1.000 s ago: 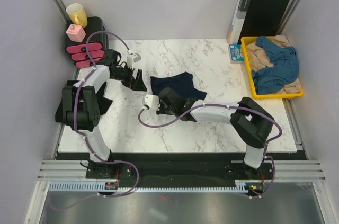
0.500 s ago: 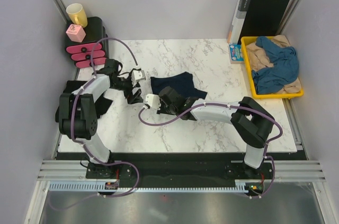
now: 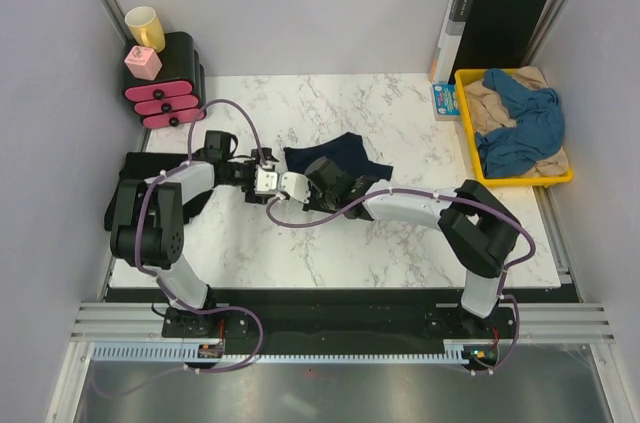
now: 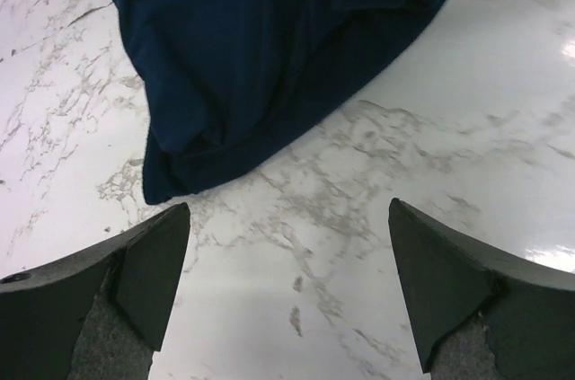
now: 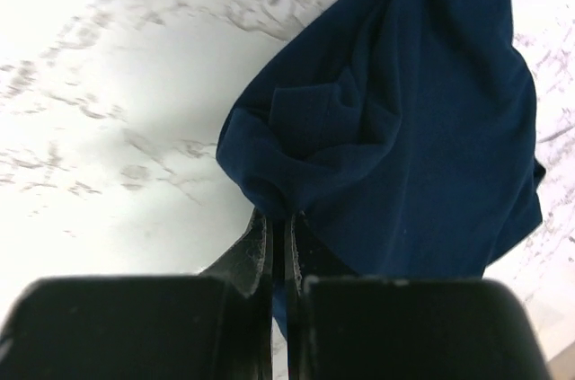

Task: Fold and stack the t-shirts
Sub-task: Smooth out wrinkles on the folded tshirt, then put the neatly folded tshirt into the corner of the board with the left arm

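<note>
The dark navy t-shirt (image 3: pixel 338 155) lies bunched in the middle of the marble table. My right gripper (image 3: pixel 316 183) is at its near-left edge; in the right wrist view the gripper (image 5: pixel 279 224) is shut on a fold of the navy shirt (image 5: pixel 413 128). My left gripper (image 3: pixel 272 181) is just left of the shirt. In the left wrist view it (image 4: pixel 287 286) is open and empty above bare marble, with the navy shirt's corner (image 4: pixel 260 57) just ahead of the fingers (image 4: pixel 144 277). A medium-blue shirt (image 3: pixel 522 123) and a beige one (image 3: pixel 490 101) lie in the tray.
A yellow tray (image 3: pixel 520 180) stands at the right edge, with a black orange-edged folder (image 3: pixel 500 28) upright behind it. A black stand with pink drawers (image 3: pixel 160 103), a pink block and a yellow cup (image 3: pixel 145 26) stands at the back left.
My left gripper has turned sharply and shifted slightly, staying just left of the shirt. My right gripper has barely moved, and the shirt looks about the same.
</note>
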